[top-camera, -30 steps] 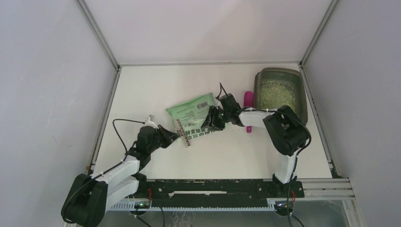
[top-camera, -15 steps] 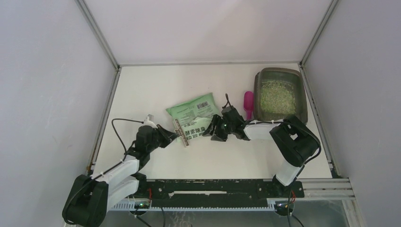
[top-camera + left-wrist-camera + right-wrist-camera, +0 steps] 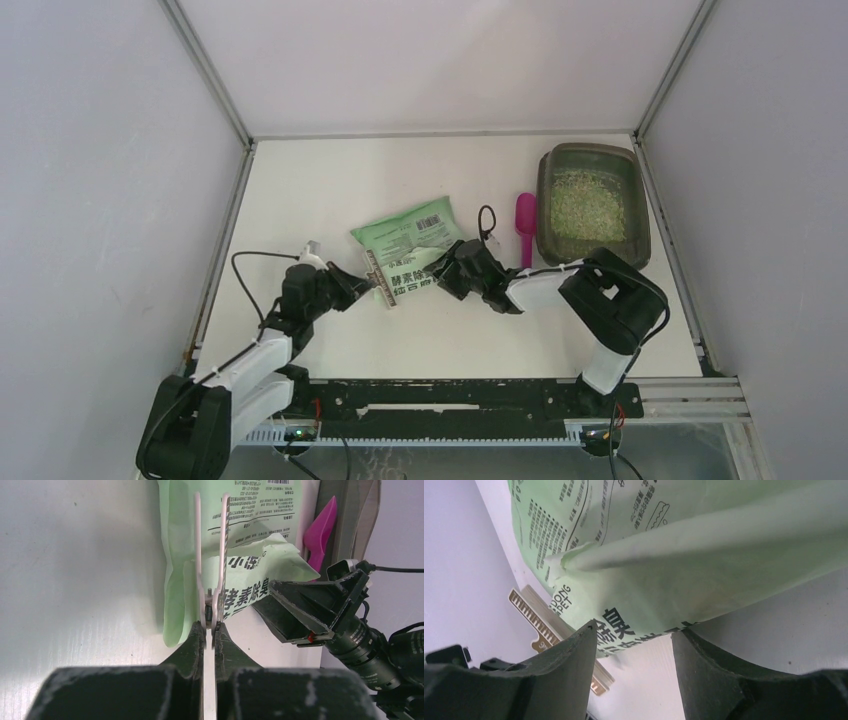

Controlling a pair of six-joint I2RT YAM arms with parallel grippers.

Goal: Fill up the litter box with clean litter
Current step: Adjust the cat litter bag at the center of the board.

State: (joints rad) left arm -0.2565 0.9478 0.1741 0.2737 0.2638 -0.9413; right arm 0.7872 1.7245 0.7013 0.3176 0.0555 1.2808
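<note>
The left gripper [image 3: 210,630] pinches the hinge end of a brown-and-beige bag clip [image 3: 223,540] lying over a light-green printed plastic bag [image 3: 405,232] that bears a barcode, Chinese characters and "DONG PET". The right gripper [image 3: 634,630] has its jaws spread at the bag's edge. Past a magenta plastic scoop [image 3: 524,215], pale granular clean litter [image 3: 588,205] fills the dark translucent rectangular litter box [image 3: 588,149] at the far right.

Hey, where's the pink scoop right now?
In the top view, the pink scoop lies on the table right of centre, between the green bag and the litter box, close beside the box.

From high at the near edge you look down on the whole table [image 3: 330,190]. Both wrist cameras face the green bag [image 3: 180,555] very closely, low, from opposite sides; every view shares it.
</note>
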